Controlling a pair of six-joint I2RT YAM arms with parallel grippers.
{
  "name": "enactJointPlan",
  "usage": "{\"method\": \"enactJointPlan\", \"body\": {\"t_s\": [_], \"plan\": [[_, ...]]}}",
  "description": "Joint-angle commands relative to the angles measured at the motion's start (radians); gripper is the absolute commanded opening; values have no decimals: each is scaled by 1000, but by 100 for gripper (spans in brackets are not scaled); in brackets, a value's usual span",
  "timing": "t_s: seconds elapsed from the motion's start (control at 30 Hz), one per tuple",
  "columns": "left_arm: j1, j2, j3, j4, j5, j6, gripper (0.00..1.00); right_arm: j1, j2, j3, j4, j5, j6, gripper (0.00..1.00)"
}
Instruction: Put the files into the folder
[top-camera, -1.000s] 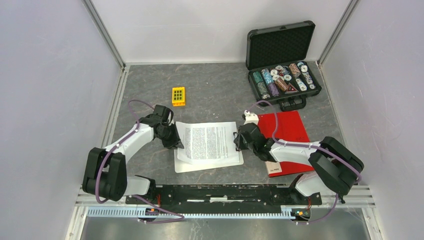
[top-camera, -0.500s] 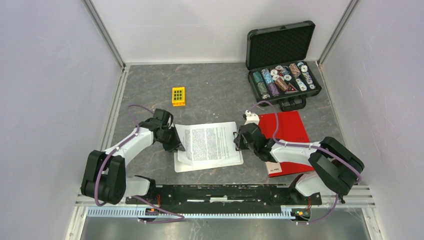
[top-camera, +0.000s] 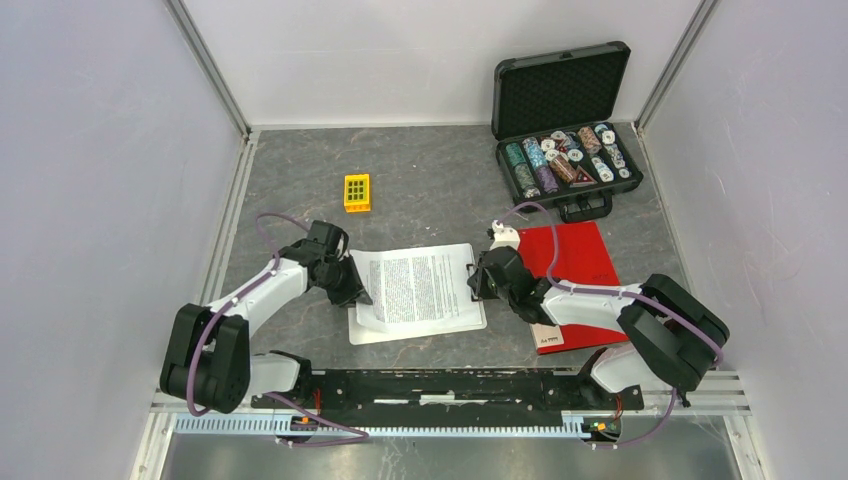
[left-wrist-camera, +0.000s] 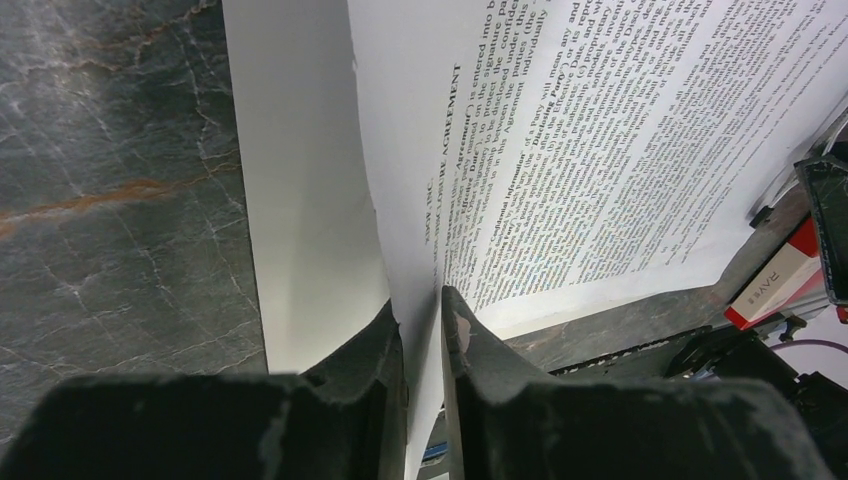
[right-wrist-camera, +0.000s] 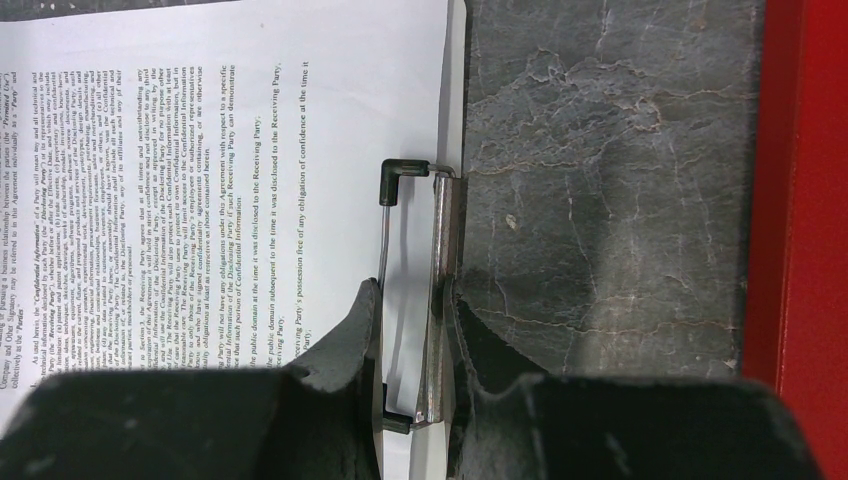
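Observation:
The files (top-camera: 425, 285) are printed white sheets lying on a white clipboard (top-camera: 400, 332) at the table's middle. My left gripper (top-camera: 356, 294) is shut on the sheets' left edge, which curls up off the board; the left wrist view shows the paper (left-wrist-camera: 600, 150) pinched between the fingers (left-wrist-camera: 422, 310). My right gripper (top-camera: 478, 283) is shut on the clipboard's metal clip (right-wrist-camera: 440, 250) at the sheets' right edge. The red folder (top-camera: 580, 255) lies closed to the right, partly under my right arm, its white label (top-camera: 547, 338) near the front corner.
An open black case of poker chips (top-camera: 565, 150) stands at the back right. A small yellow block (top-camera: 357, 192) lies at the back left. Grey walls close in both sides, and the arms' base rail (top-camera: 450, 385) runs along the near edge.
My left gripper has shifted slightly toward the near right with the paper edge in it, and the edge curls up more. The right arm has not moved.

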Motion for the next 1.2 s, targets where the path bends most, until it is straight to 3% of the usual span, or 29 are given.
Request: {"method": "enactJointPlan", "body": {"t_s": [0.0,0.4,0.73,0.93,1.17], "plan": [[-9,-28,-18,32,-4,-43,24,-5,15,-41,-84,-24,17,0],[-15,-23,-23,40,-11,-48,31,-5,6,-50,-76,-27,12,0],[-15,-24,22,-3,-43,-27,57,-6,9,-41,-81,-27,-3,0],[-14,-45,35,-34,-86,-21,77,-7,19,-36,-82,-28,-3,0],[-14,-80,42,-54,-119,-42,85,-7,17,-28,-89,-27,-9,0]]}}
